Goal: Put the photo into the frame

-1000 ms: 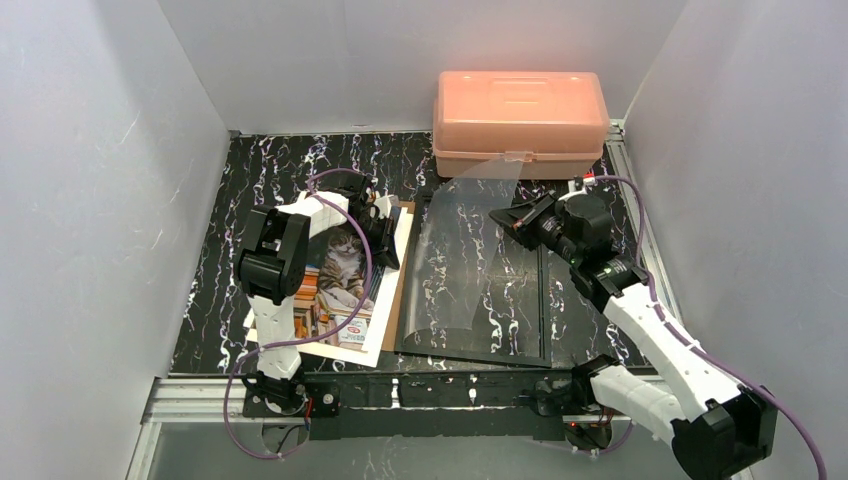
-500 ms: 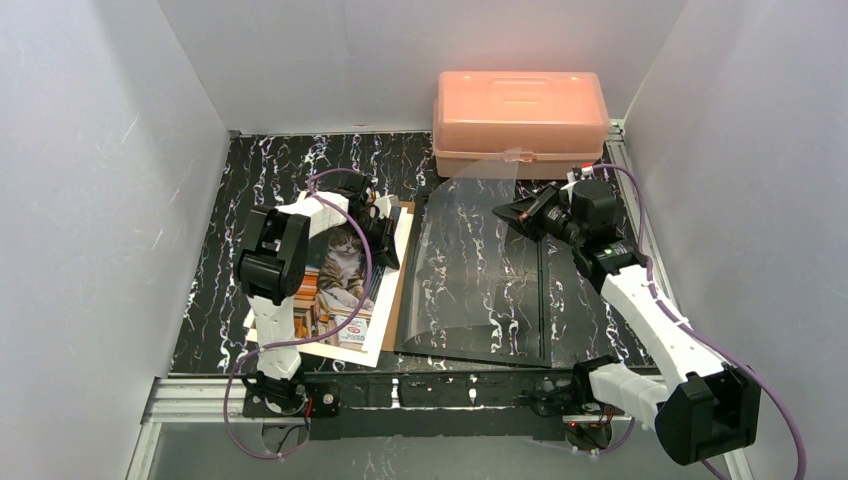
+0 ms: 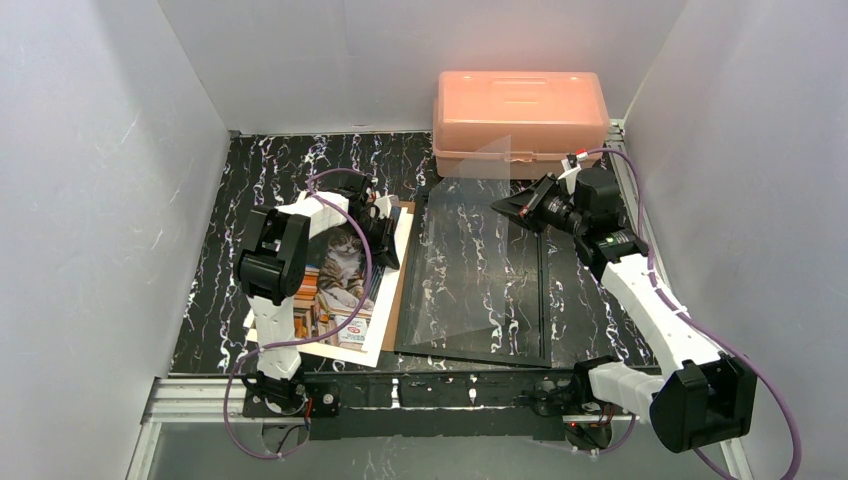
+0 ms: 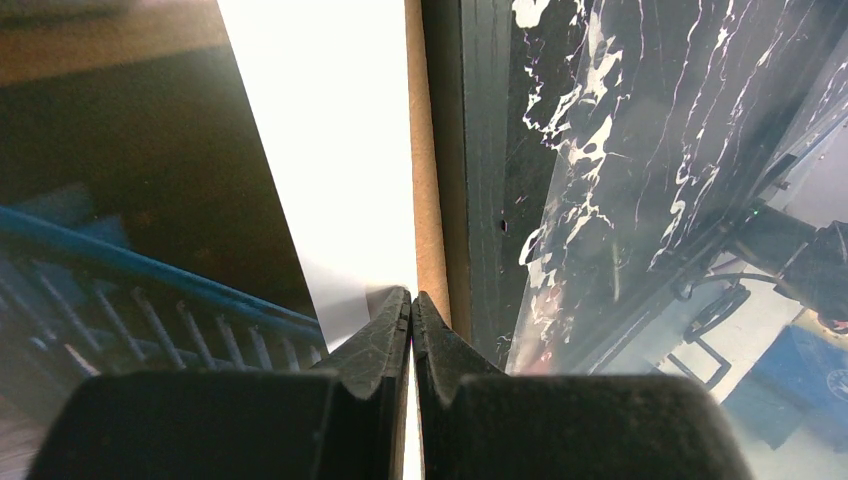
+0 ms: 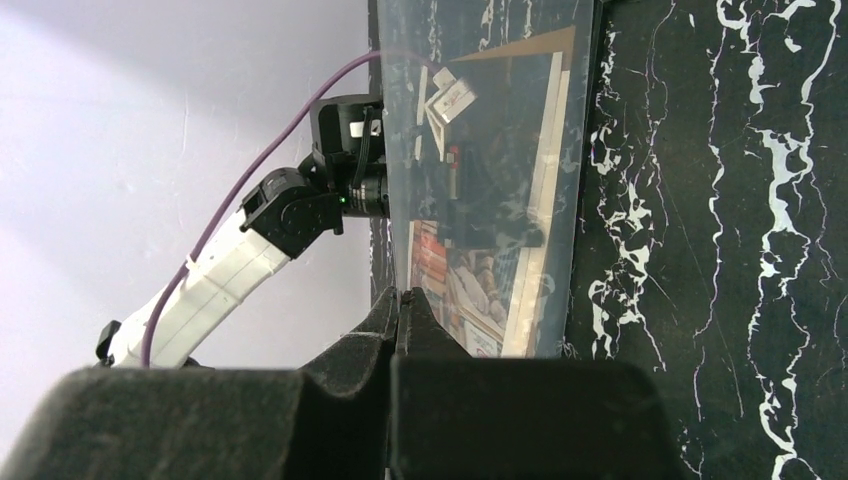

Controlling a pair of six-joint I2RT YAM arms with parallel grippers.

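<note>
The frame (image 3: 543,310) is lying flat, its pane (image 3: 470,260) being held tilted in the closed right gripper (image 5: 399,293), arm stretched toward 11 o'clock. At 9 o'clock of it, the photo (image 3: 345,263) is being pinched at its edge by the closed left gripper (image 4: 411,297), elbow raised.

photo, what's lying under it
A brown backing board pokes out as a thin strip along the right edge of the photo. Everything else beneath is covered by the print itself and the left arm.
</note>
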